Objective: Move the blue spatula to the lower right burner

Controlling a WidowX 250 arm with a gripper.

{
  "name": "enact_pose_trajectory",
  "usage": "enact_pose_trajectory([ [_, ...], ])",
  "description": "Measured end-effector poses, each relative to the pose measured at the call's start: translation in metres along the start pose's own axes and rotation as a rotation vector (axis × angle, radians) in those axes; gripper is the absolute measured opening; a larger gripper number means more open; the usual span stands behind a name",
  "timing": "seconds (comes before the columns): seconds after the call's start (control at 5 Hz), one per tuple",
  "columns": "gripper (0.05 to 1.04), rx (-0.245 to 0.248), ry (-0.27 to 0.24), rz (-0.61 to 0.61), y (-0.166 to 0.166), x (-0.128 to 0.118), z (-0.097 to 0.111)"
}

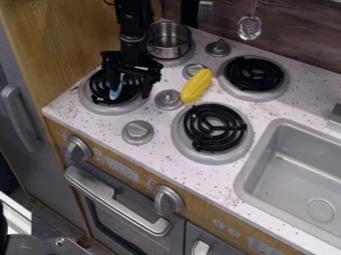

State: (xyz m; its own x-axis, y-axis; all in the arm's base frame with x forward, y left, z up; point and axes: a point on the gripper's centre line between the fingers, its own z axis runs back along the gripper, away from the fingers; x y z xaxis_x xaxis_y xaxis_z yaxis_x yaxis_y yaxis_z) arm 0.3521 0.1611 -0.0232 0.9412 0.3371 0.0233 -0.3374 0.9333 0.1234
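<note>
The black gripper point(130, 88) hangs over the lower left burner point(92, 101), its two fingers spread apart and open. A small part of the blue spatula point(116, 91) shows beside the left finger, over the black coils; the rest of it is hidden by the gripper or cannot be made out. The lower right burner point(214, 127), with black coils on a grey ring, lies to the right and slightly nearer the counter's front edge.
A yellow corn point(197, 85) lies between the burners, among several grey knobs. A metal pot point(169, 41) stands on the upper left burner, right of the arm. The upper right burner point(255, 73) is farther back, and a grey sink point(296, 172) is at the right.
</note>
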Motion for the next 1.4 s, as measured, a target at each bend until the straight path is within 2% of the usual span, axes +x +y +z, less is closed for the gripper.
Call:
enact_pose_trajectory([
  [0.4, 0.998, -0.049, 0.043, 0.101, 0.022, 0.0, -0.019],
  [0.6, 0.97, -0.057, 0.042, 0.108, 0.024, 0.0, -0.023],
  [1.0, 0.507, -0.061, 0.039, 0.078, 0.022, 0.0, -0.024],
  [1.2, 0.333, -0.062, 0.043, 0.061, 0.016, -0.002, -0.023],
  [1.4, 0.285, -0.046, 0.033, 0.033, 0.012, -0.001, -0.022],
])
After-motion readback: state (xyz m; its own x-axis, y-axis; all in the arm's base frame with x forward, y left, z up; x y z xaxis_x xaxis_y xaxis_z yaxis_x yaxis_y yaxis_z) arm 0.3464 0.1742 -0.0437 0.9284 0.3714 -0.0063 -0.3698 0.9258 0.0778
